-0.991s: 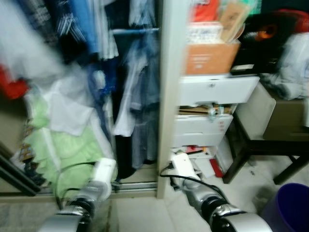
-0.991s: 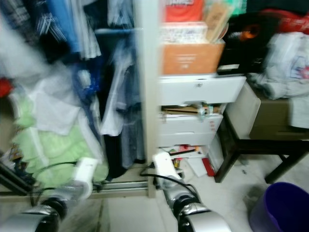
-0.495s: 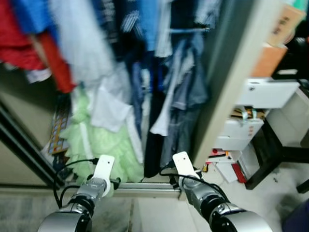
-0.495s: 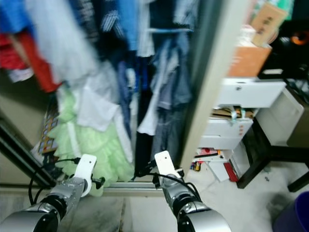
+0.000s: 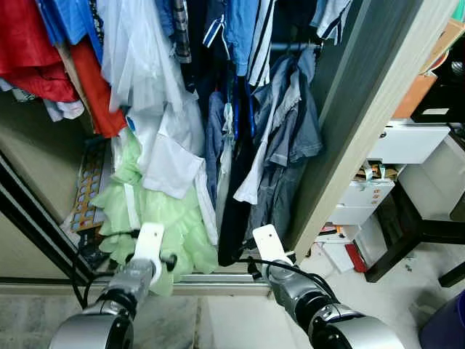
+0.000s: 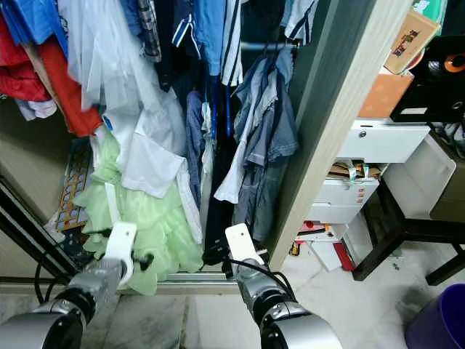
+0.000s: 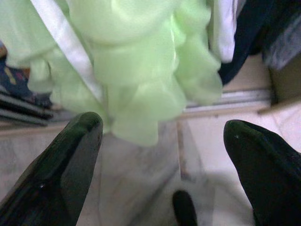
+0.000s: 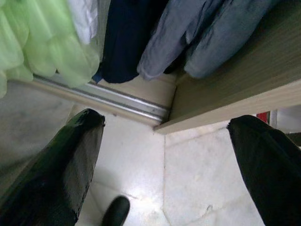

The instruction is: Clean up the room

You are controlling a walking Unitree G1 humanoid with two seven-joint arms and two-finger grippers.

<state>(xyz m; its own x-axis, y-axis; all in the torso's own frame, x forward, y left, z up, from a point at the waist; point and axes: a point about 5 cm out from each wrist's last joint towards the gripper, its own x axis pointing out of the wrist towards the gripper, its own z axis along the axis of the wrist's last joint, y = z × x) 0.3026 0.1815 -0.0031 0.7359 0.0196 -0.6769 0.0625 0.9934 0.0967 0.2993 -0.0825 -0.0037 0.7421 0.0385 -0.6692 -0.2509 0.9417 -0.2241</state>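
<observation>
**Q:** Why are your arms parked so low?

**Me:** I'm facing the open wardrobe (image 5: 341, 138) and haven't picked a target, so I keep both arms down and forward, over the floor (image 8: 188, 179) just short of the sliding-door track (image 8: 108, 96). That way I could reach into the clothes without swinging through them.

**Q:** What is in there?

**Me:** Hanging clothes packed tight: a red garment (image 5: 29, 51) on my left, blue shirts (image 5: 243, 29) higher up, grey ones (image 5: 290, 138) against the wardrobe's side panel. The pale green dress (image 5: 156, 218) hangs lowest, and its hem spills out across the track. Judging by that, it's the piece I'd tidy first, tucking it back so the door can slide.

**Q:** And the grippers?

**Me:** The left gripper (image 7: 162, 136) is spread wide and holds nothing. Its fingers (image 7: 61, 165) frame the green hem, which hangs close ahead, but they're not touching it. The right gripper (image 8: 164, 141) is equally wide and empty, aimed at the corner where the track meets the panel, with a dark garment (image 8: 127, 37) and the grey ones hanging just beyond.

**Q:** Anything else around?

**Me:** To my right, white drawers (image 5: 410, 142), with the top one open and papers (image 5: 334, 251) strewn on the floor below, a dark table (image 5: 421, 233), and a purple bin (image 6: 436, 320) in the corner.
</observation>
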